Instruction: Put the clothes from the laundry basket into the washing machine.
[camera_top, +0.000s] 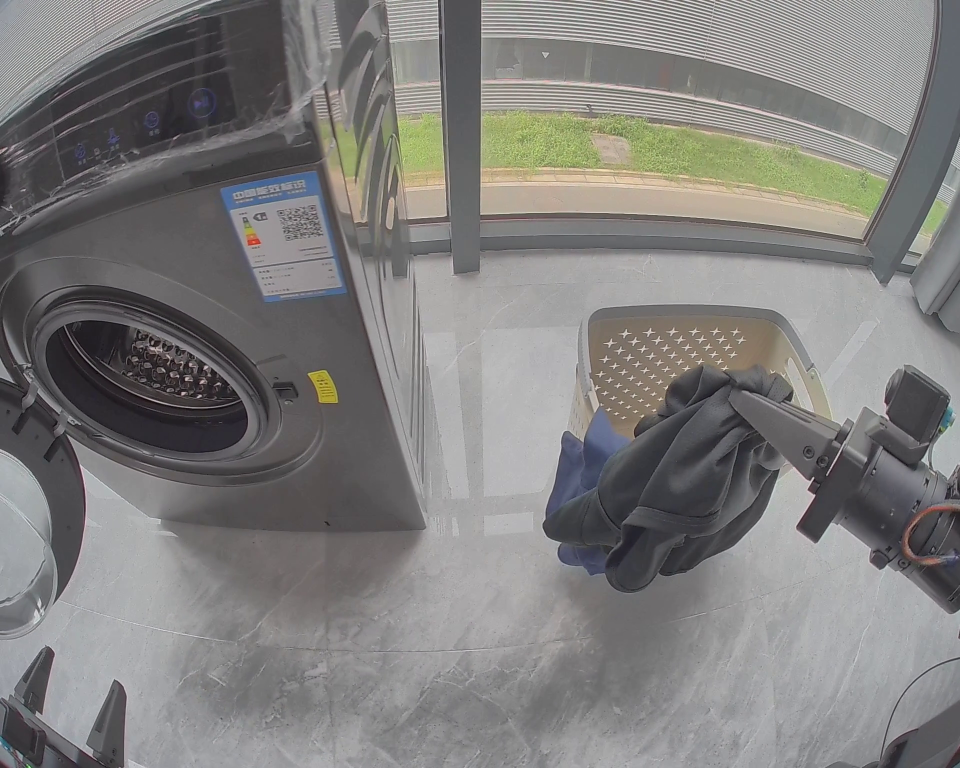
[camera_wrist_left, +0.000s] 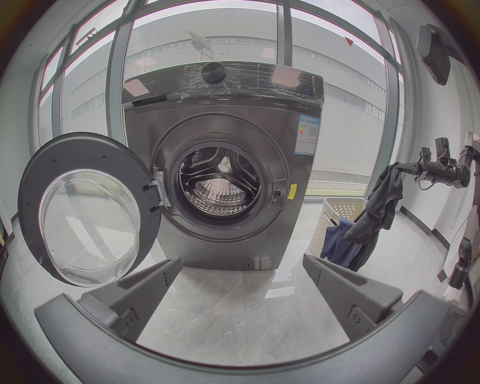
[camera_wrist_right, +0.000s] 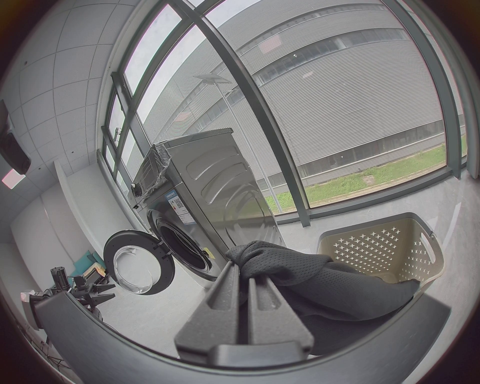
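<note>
My right gripper (camera_top: 742, 400) is shut on a dark grey garment (camera_top: 680, 480), which hangs in the air over the near left side of the beige laundry basket (camera_top: 690, 345). The same grey garment (camera_wrist_right: 320, 282) drapes from the shut fingers (camera_wrist_right: 265, 310) in the right wrist view. A blue cloth (camera_top: 580, 470) hangs over the basket's left rim. The grey washing machine (camera_top: 200, 330) stands at the left with its drum (camera_wrist_left: 220, 185) open and its round door (camera_wrist_left: 87, 210) swung wide. My left gripper (camera_wrist_left: 240, 280) is open and holds nothing, low in front of the machine.
Tall window frames (camera_top: 462, 130) run behind the washing machine and basket. Bare grey marble floor (camera_top: 400, 620) stretches between the machine's front and the basket. The open door (camera_top: 30, 500) juts out at the far left.
</note>
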